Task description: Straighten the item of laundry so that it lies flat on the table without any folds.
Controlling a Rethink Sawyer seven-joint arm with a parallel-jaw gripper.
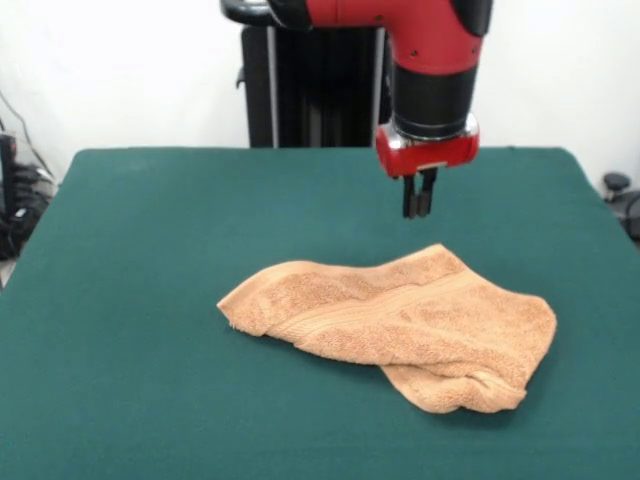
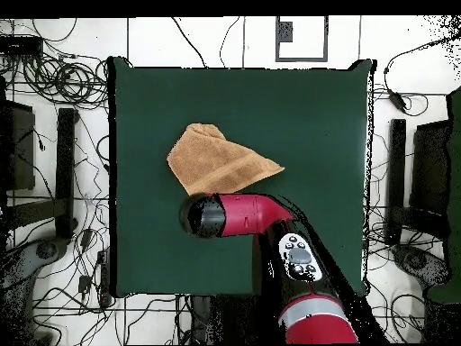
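Observation:
The light-orange terry towel (image 1: pixel 400 325) lies crumpled on the green table (image 1: pixel 130 300), folded over itself with a thick doubled edge at its near right corner and ribbed bands running across it. In the overhead view the towel (image 2: pixel 216 159) lies as a rough triangle just beyond the arm's wrist. My gripper (image 1: pixel 419 205) hangs above the table behind the towel's far edge, not touching it. Its two black fingers are close together and hold nothing. In the overhead view the red wrist (image 2: pixel 205 216) hides the gripper.
The black pedestal (image 1: pixel 310 90) stands at the table's far side. Cables and equipment (image 2: pixel 54 135) lie on the floor around the table. The green table (image 2: pixel 315 117) stretches well beyond the towel on every side.

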